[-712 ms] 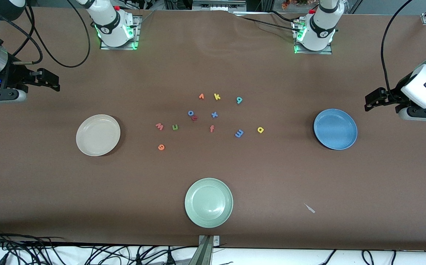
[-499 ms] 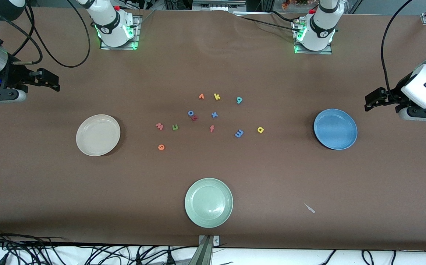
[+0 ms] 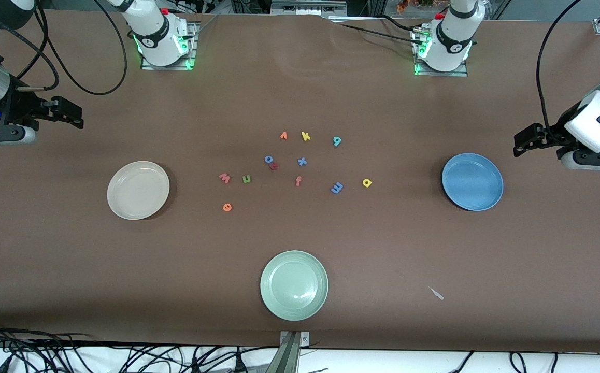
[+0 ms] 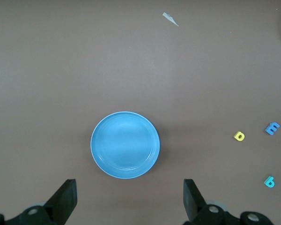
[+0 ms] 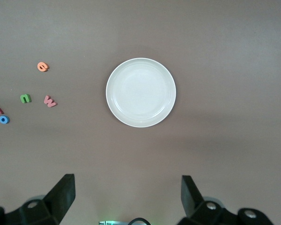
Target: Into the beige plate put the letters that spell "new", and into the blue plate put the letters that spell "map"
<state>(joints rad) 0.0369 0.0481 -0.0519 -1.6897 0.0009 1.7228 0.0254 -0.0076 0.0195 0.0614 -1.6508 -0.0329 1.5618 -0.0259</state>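
Note:
The beige plate (image 3: 138, 190) (image 5: 140, 92) lies toward the right arm's end, the blue plate (image 3: 472, 181) (image 4: 125, 144) toward the left arm's end. Between them lie the pinkish w (image 3: 225, 178), green n (image 3: 246, 179) and orange e (image 3: 227, 207), then the blue m (image 3: 337, 187), yellow looped letter (image 3: 367, 182) and teal looped letter (image 3: 337, 141). My right gripper (image 3: 72, 113) (image 5: 127, 199) hangs open and empty above the table beside the beige plate. My left gripper (image 3: 524, 142) (image 4: 129, 201) hangs open and empty beside the blue plate.
A pale green plate (image 3: 294, 285) sits near the front edge. Other letters lie in the middle cluster: orange ones (image 3: 283, 135) (image 3: 298, 181), yellow k (image 3: 305, 136), blue o (image 3: 269, 159), blue x (image 3: 302, 161), a dark-red one (image 3: 274, 166). A small scrap (image 3: 436, 293) lies on the cloth.

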